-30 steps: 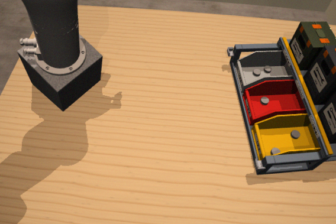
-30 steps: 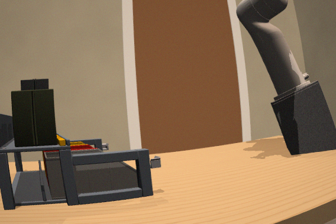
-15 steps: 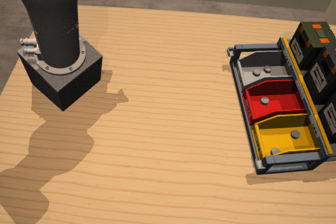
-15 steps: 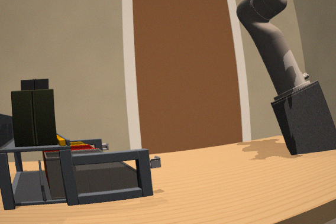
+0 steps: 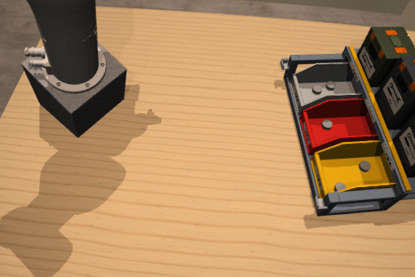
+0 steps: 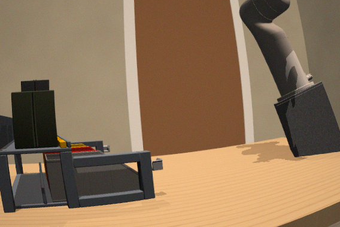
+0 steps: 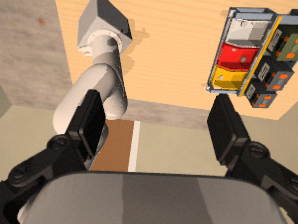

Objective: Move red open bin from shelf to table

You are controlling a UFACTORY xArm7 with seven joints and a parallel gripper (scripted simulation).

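The red open bin (image 5: 337, 123) sits in the middle of the grey shelf (image 5: 343, 134) at the table's right side, with one grey round part (image 5: 326, 123) in it. A grey bin (image 5: 325, 82) is behind it and a yellow bin (image 5: 352, 168) in front of it. The red bin also shows in the wrist view (image 7: 239, 55), far below. In the side view only its red rim (image 6: 81, 149) shows above the shelf frame. My gripper (image 7: 156, 105) is open and empty, high above the table and far from the shelf. It is out of the top and exterior views.
Dark toolboxes (image 5: 391, 71) with orange latches stand on the shelf's right part. The arm's dark base block (image 5: 74, 88) stands at the table's left back. A dark box (image 6: 33, 118) stands on the shelf top in the side view.
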